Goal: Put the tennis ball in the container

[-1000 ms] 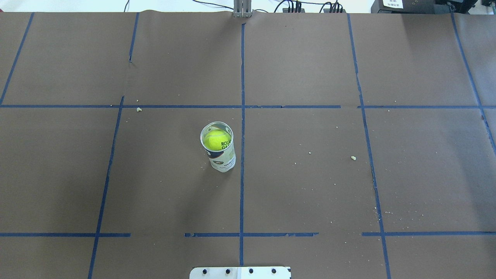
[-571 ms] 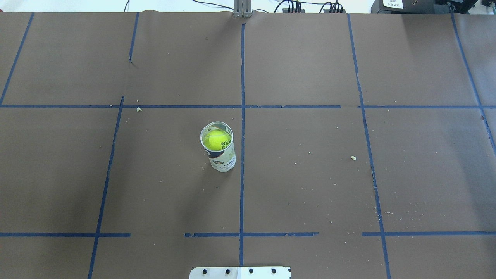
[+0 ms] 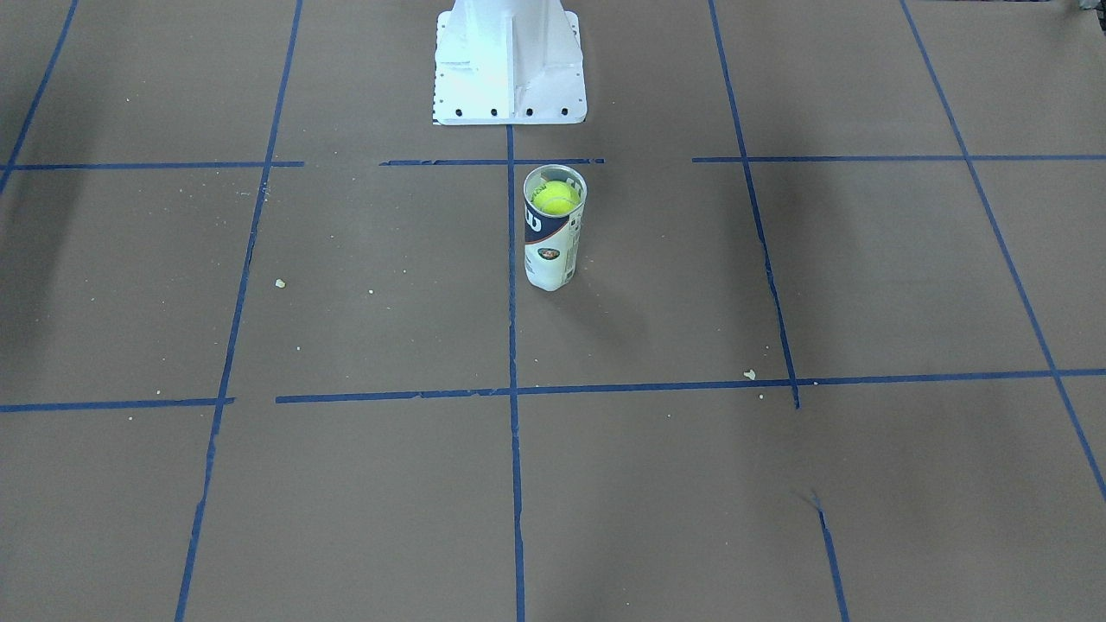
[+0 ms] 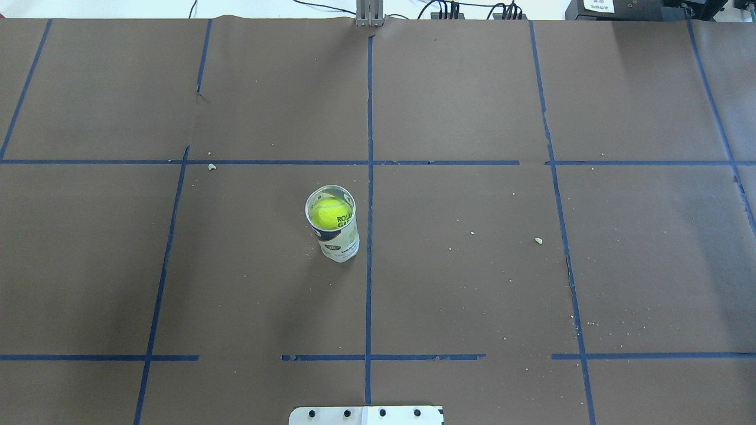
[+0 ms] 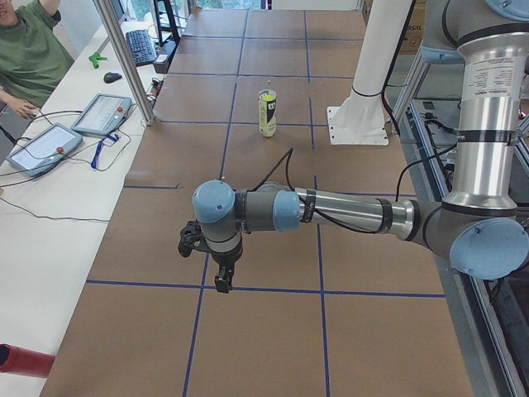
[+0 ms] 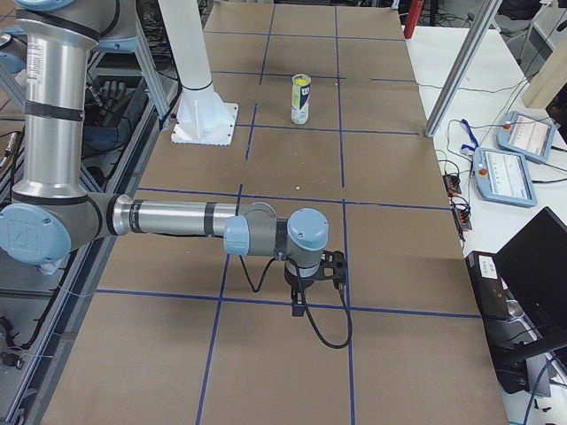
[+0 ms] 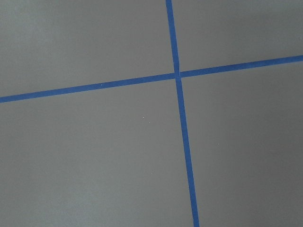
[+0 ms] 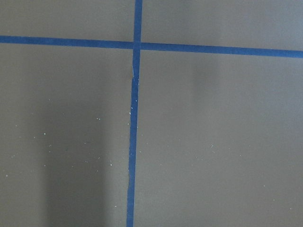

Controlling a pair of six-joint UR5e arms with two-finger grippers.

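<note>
left gripper (image 5: pixel 221 284), right gripper (image 6: pixel 298 308): opening can't tell, both far from container | container (image 4: pixel 336 237): upright, open-topped, mid-table | tennis ball (image 4: pixel 328 213): inside, near rim

We count one tennis ball (image 4: pixel 328 213) and one container (image 4: pixel 338 241) — a single tube. Two arms show, the left arm (image 5: pixel 347 213) and the right arm (image 6: pixel 168 217), and each carries one gripper: the left gripper (image 5: pixel 221 284) and the right gripper (image 6: pixel 299 307), two in all. There is one white pedestal (image 3: pixel 510 60) on one table (image 4: pixel 472 295). Off the table we count two pendants, a near pendant (image 5: pixel 43 149) and a far pendant (image 5: pixel 102 113) — plus one keyboard (image 5: pixel 139 45), one mouse (image 5: pixel 112 77), one person (image 5: pixel 33 50) in green and one laptop (image 6: pixel 536 274).
</note>
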